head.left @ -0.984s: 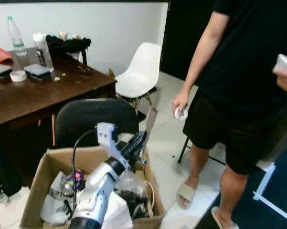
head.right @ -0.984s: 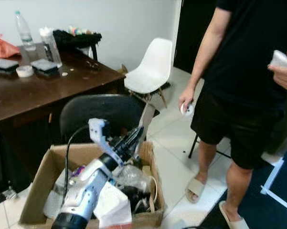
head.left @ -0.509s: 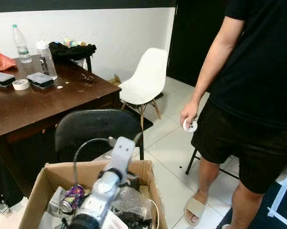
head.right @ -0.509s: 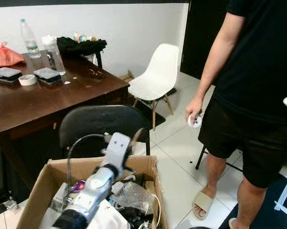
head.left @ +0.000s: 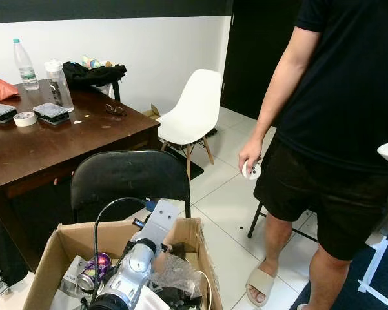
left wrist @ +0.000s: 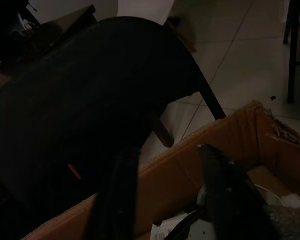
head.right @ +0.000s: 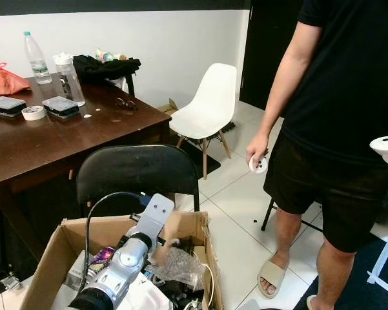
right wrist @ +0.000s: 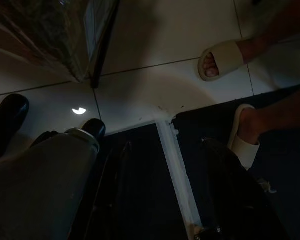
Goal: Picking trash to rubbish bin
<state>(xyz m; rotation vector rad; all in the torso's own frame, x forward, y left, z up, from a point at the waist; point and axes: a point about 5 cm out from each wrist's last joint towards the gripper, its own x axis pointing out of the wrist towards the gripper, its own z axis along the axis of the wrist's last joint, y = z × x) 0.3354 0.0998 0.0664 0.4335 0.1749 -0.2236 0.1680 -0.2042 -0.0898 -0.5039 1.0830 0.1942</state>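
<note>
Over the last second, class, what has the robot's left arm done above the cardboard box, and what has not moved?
The left arm has dropped: its gripper, raised above the cardboard box a second ago, now sits low over the trash inside, fingers apart and holding nothing. The camera also shifted. The crushed can, black chair, table and the person stayed put.

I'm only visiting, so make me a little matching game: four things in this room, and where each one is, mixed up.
Things:
1. crushed can
2. tape roll
3. white chair
4. left gripper

Places:
A. by the white wall
B. on the brown table
C. in the cardboard box
D. above the box's rim, fingers apart

Pairs: 1-C, 2-B, 3-A, 4-D
</note>
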